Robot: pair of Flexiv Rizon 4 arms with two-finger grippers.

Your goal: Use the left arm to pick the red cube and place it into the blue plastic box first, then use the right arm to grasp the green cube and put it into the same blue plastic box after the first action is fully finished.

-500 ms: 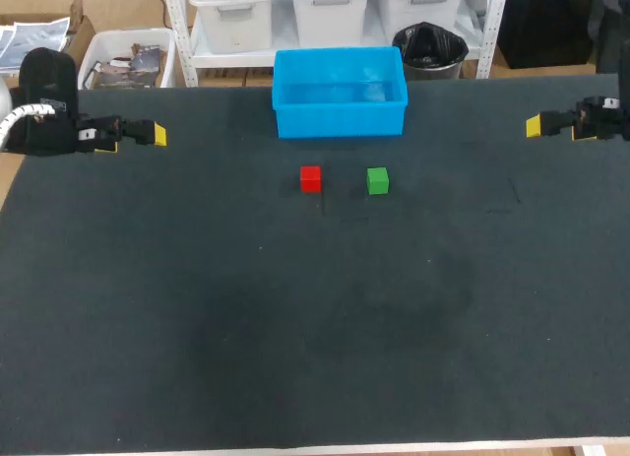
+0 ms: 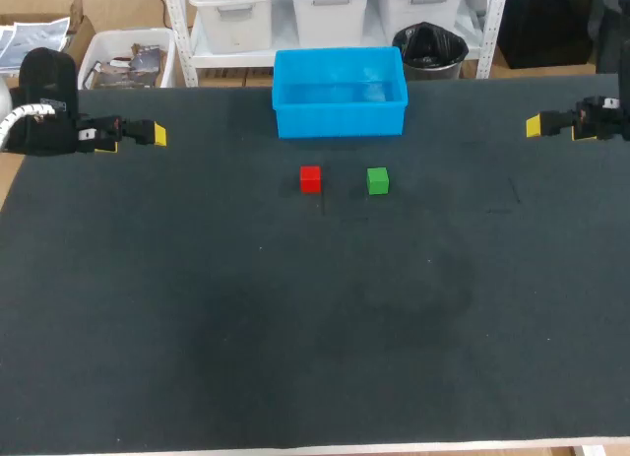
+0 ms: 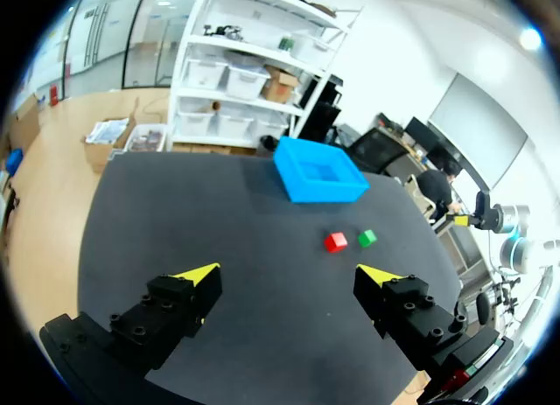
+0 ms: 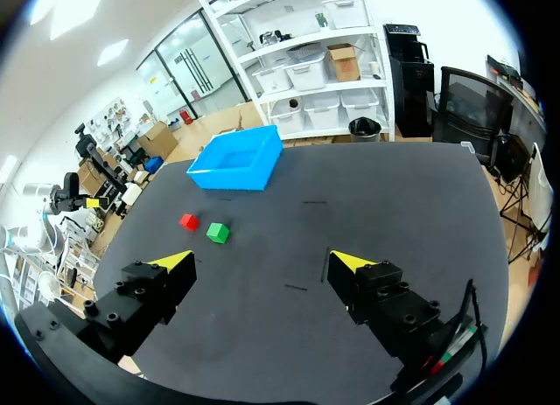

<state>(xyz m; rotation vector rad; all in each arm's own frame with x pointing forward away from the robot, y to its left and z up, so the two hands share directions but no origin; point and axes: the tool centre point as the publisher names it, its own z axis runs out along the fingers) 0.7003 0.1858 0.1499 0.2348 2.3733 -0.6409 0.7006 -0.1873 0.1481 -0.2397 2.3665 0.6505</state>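
A red cube (image 2: 310, 178) and a green cube (image 2: 377, 180) sit side by side on the black table, just in front of the blue plastic box (image 2: 340, 92), which holds nothing. My left gripper (image 2: 156, 135) hovers open at the table's far left, well away from the cubes. My right gripper (image 2: 534, 126) hovers open at the far right. In the left wrist view the red cube (image 3: 335, 241), green cube (image 3: 367, 238) and box (image 3: 319, 170) lie far ahead of the left gripper (image 3: 293, 276). The right wrist view shows the red cube (image 4: 188, 221), green cube (image 4: 217, 233) and box (image 4: 237, 161) ahead of the right gripper (image 4: 262, 262).
The black table (image 2: 295, 328) stretches wide and bare in front of the cubes. The box stands at the table's back edge, in the middle.
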